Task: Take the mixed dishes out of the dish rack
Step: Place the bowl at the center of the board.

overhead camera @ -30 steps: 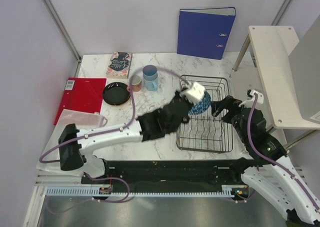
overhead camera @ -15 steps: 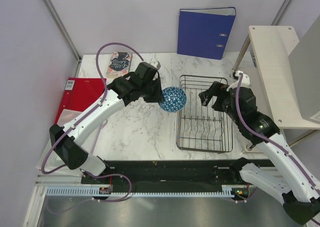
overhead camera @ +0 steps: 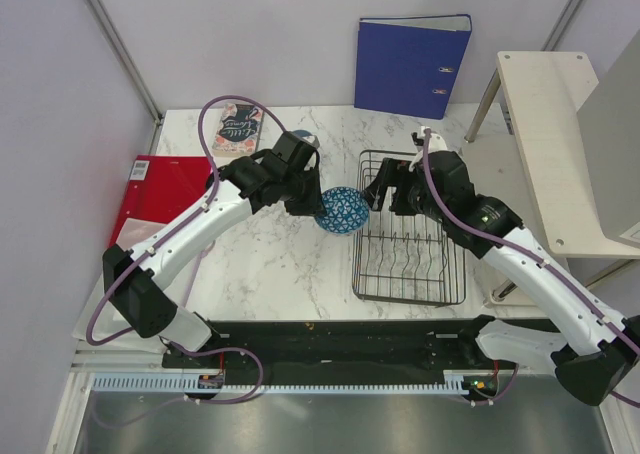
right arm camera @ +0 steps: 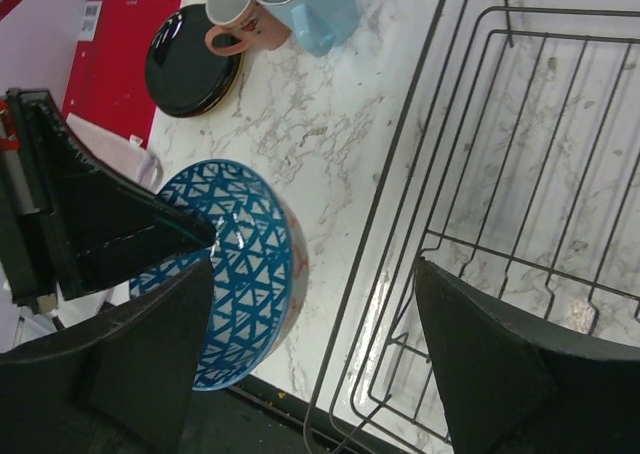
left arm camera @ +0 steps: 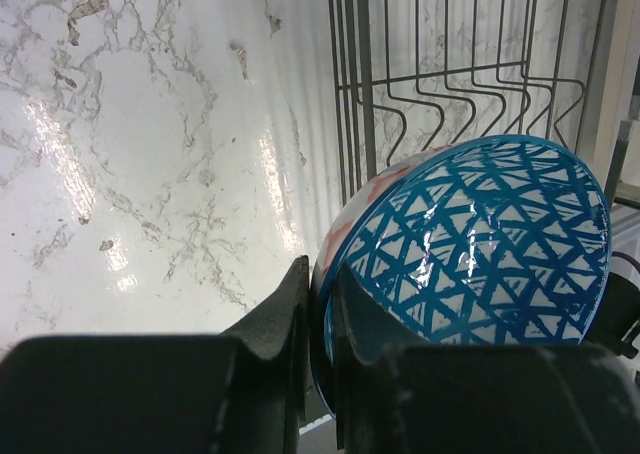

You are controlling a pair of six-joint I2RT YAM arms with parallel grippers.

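left gripper (left arm camera: 318, 296) clamps the rim of the blue net-patterned bowl (left arm camera: 480, 244), tilted on edge over the marble table (overhead camera: 280, 264), just left of the dish rack (overhead camera: 354, 264). right gripper (overhead camera: 385, 186), jaws wide and empty, hovers at the rack's left wall, beside the bowl.

You have bright, even light from above in the top view. The marble table (overhead camera: 290, 264) carries only soft, pale shadows close under the arms, and the picture is sharp to its edges. In the left wrist view, strong white glare streaks lie on the table and small highlights sit on the glossy bowl (left arm camera: 480, 244). The left fingers (left arm camera: 275, 334) are dark and blurred. In the right wrist view, the right fingers (right arm camera: 490, 374) are black and out of focus, while the rack (right arm camera: 392, 164) wires are sharp.
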